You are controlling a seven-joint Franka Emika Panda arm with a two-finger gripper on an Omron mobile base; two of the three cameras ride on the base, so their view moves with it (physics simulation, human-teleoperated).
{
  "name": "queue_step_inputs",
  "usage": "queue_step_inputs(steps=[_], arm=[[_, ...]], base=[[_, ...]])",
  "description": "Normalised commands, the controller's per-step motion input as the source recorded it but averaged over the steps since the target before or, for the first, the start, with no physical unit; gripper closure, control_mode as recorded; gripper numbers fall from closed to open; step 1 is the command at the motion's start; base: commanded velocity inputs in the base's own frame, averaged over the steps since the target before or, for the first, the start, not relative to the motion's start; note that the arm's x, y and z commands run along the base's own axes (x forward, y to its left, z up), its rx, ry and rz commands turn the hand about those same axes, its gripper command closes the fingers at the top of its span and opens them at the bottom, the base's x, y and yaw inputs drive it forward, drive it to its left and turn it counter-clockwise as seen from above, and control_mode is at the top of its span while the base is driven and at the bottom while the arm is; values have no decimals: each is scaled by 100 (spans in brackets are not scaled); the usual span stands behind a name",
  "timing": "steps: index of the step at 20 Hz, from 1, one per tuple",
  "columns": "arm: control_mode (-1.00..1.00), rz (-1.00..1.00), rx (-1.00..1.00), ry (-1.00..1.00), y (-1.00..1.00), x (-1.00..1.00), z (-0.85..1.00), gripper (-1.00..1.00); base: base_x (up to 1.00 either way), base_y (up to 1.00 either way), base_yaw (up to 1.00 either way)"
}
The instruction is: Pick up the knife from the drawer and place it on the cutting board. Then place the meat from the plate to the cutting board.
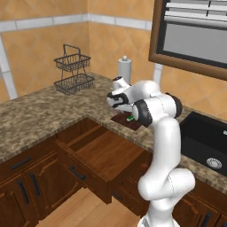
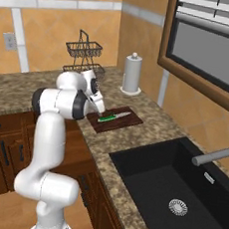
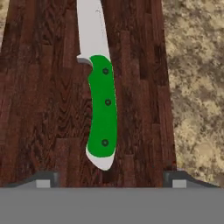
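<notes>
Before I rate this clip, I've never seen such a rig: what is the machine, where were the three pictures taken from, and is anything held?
It is a white jointed robot arm in a rendered kitchen. Two pictures come from cameras behind it, to its left and right; the third looks along its pincer. The small green-handled knife lies flat on the dark reddish-brown wooden cutting board, on the speckled stone counter. The pincer's fingertips stand wide apart either side of the handle, so nothing is held. The wide wooden drawer stands open.
</notes>
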Motion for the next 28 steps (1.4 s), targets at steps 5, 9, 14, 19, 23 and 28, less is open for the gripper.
queue_step_inputs(steps=[5, 9, 14, 19, 23, 28], arm=[[-100, 2, 4, -23, 12, -100, 94, -100], [-100, 0, 9, -21, 0, -100, 90, -100], [-100, 0, 5, -12, 0, -92, 64, -100], [-100, 0, 0, -1, 0, -34, 71, -100], [100, -1, 0, 0, 1, -18, 1, -100], [100, 0, 0, 0, 0, 0, 0, -100]], base=[[0, 0, 0], [0, 0, 0], [0, 0, 0], [0, 0, 0], [-30, 10, -1], [-69, 36, 37]])
